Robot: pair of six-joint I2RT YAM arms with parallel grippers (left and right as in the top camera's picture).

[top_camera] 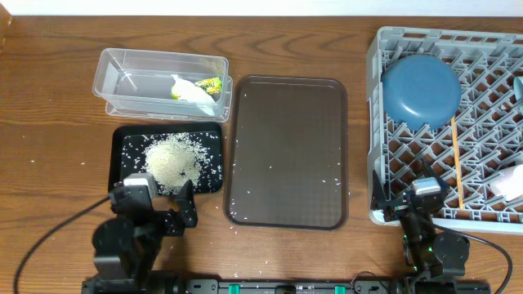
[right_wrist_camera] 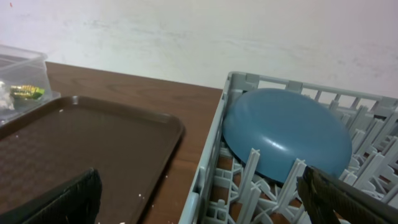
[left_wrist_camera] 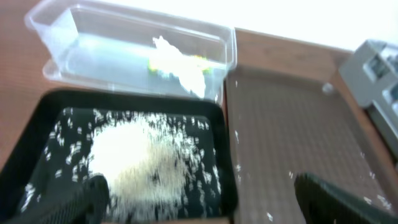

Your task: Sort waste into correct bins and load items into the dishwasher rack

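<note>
The clear tub (top_camera: pixel 122 77) at the back left holds the white tissue (top_camera: pixel 192 91) and the yellow-green wrapper (top_camera: pixel 211 84); both also show in the left wrist view (left_wrist_camera: pixel 180 62). The black tray (top_camera: pixel 122 163) holds a pile of rice (top_camera: pixel 173 161). The grey rack (top_camera: pixel 490 122) at the right holds the blue dish (top_camera: pixel 421 90) and the chopsticks (top_camera: pixel 456 159). A white item (top_camera: pixel 513 184) lies at the rack's right edge, cut off. My left gripper (top_camera: pixel 157 206) is open and empty at the black tray's near edge. My right gripper (top_camera: pixel 413 211) is open and empty at the rack's near left corner.
The brown serving tray (top_camera: pixel 286 151) lies between the black tray and the rack, with a few stray rice grains on it. More grains are scattered on the wooden table around the trays. Cables run along the near edge.
</note>
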